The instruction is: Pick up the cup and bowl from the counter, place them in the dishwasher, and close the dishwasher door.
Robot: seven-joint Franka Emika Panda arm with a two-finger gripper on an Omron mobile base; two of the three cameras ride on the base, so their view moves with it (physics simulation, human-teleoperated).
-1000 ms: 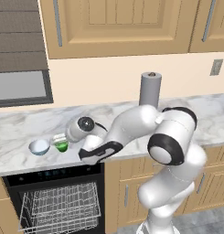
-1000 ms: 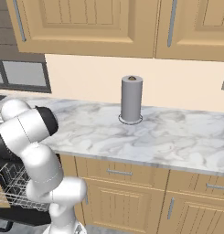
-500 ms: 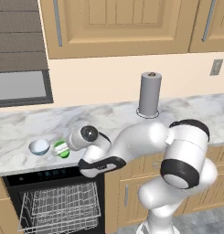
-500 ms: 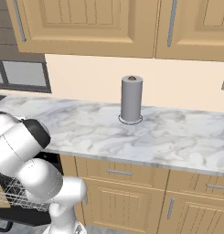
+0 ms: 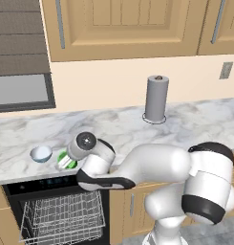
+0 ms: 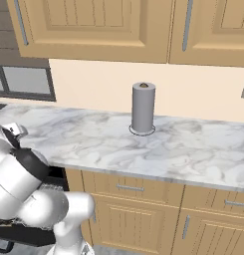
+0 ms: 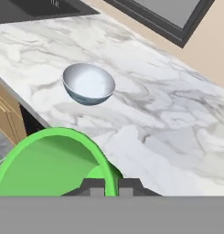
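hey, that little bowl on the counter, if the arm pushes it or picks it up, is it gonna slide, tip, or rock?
The bowl has a rounded underside narrowing to a small base, so a sideways push would probably rock or slide it rather than topple it. It looks thin-walled and empty, so likely light. Its smooth, glossy wall and the polished counter suggest it may slip; a rim pinch seems safest.

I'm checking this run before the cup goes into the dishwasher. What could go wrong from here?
1. The fingers pinch only the rim of the green cup, so it may slip or swing during the move down.
2. The bowl sits close beside the cup on the counter near its front edge; a sideways sweep might knock it off.
3. The rack lies directly below the counter edge, so the arm could clip that edge while lowering.
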